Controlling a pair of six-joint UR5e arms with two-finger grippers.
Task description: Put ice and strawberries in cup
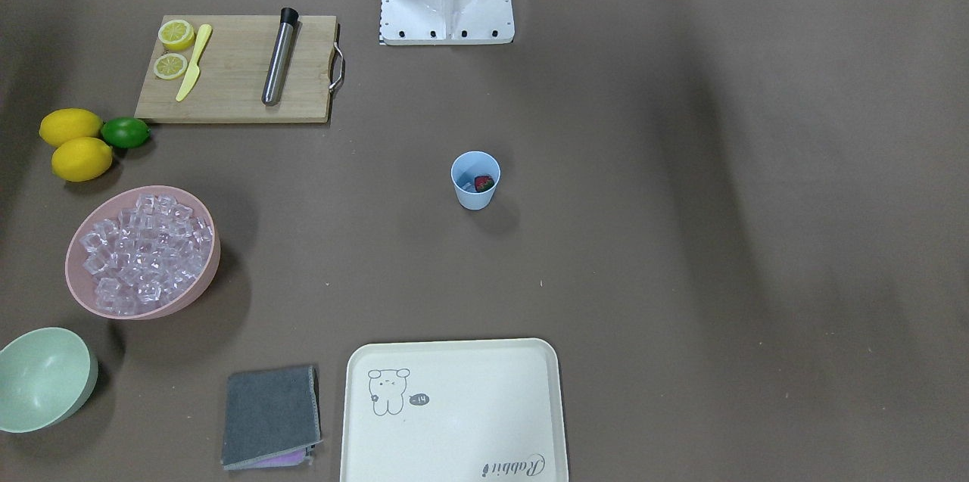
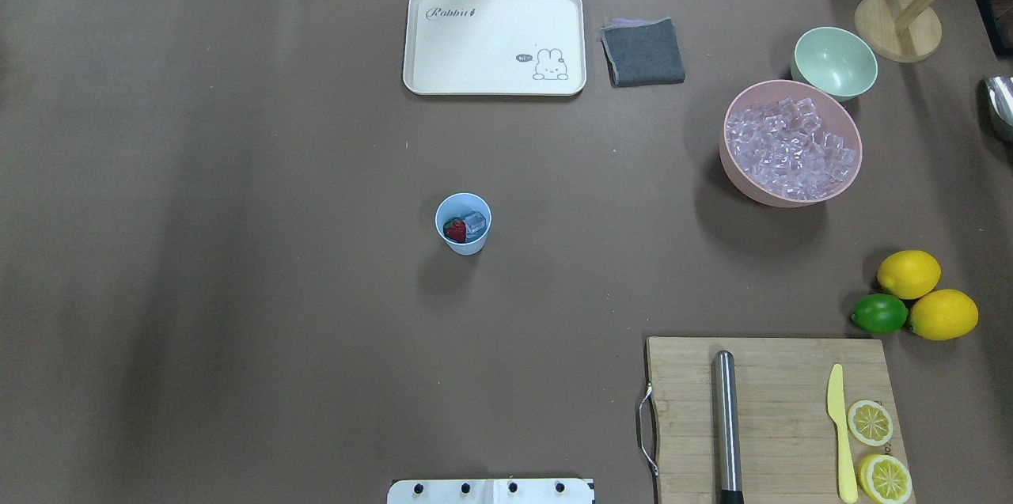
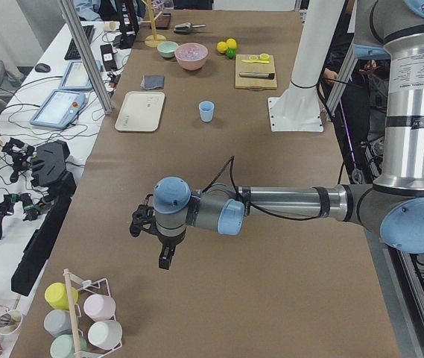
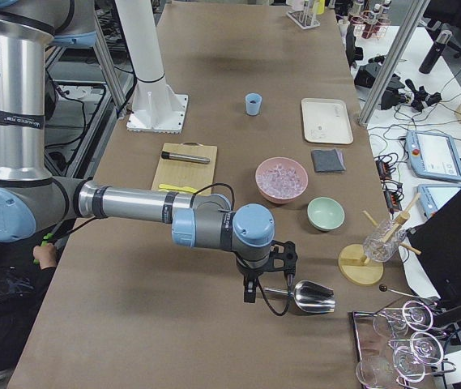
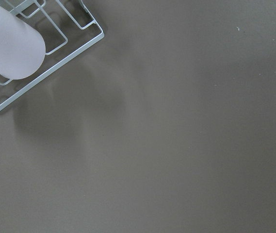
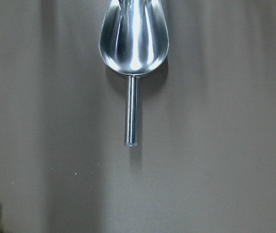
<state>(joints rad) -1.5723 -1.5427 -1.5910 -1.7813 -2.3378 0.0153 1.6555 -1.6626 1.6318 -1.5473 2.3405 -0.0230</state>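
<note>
Midway across the surface (image 2: 237, 290), the cup (image 2: 463, 224) is holding a strawberry (image 2: 454, 230) and ice (image 2: 475, 224); both the left and the right jaws are standing apart.

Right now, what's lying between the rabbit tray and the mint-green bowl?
A folded grey cloth, apart from both the tray and the bowl; the overhead view shows it.
</note>
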